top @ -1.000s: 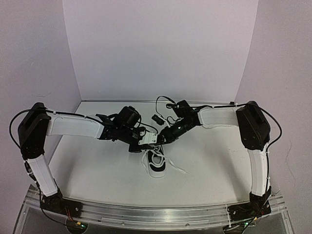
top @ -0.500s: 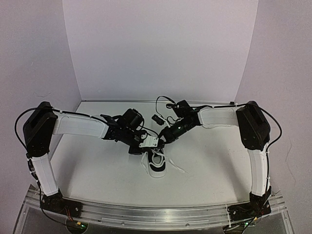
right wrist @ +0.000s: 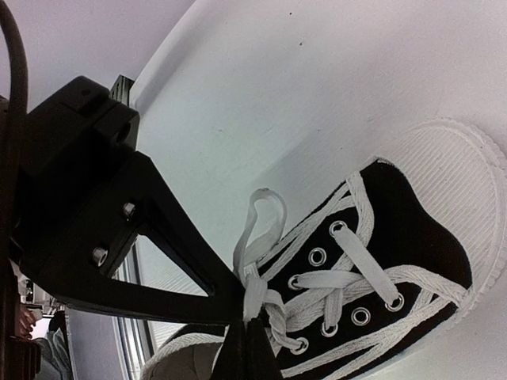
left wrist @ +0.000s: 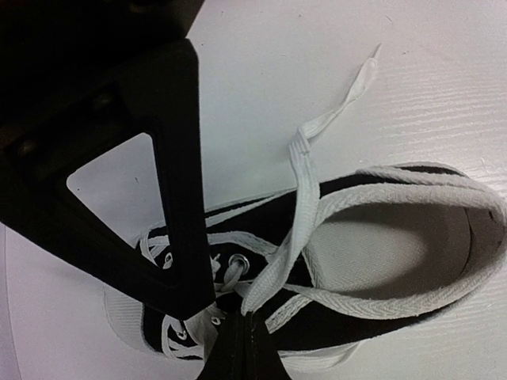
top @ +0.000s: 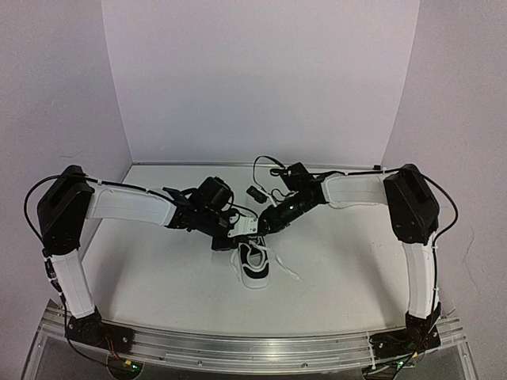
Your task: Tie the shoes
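- The shoe (top: 255, 267) lies flat on its sole, black with a white sole. In the top view its open end seems to point toward the arm bases, with the laced front at the far end.
- Only this one shoe shows in any of the views.
- Its toe cap (right wrist: 459, 182) is white ribbed rubber, seen clearly from the right wrist.
- One lace (left wrist: 297, 214) runs up from the shoe's eyelets, crosses the rim of the opening and ends flat on the surface just beside the shoe.
- A small loop (right wrist: 255, 226) of lace stands up above the eyelets.
- The left gripper (top: 240, 229) is directly over the shoe's laced front. Its fingers are clenched together, pinching the lace just above the eyelets.
- The right gripper (top: 264, 225) is also over the laced front, just beside the left one. Its fingers are clamped on the base of the loop.
- The two grippers meet tip to tip above the shoe, one reaching in from each side.
- Another strand of lace trails away from the shoe on its right side, loose.
- The table (top: 158, 269) under the shoe is white, and the shoe sits near its middle.
- A pale wall (top: 253, 79) stands well behind the shoe.
- A metal rail (top: 253, 348) runs along the table edge on the near side of the shoe.
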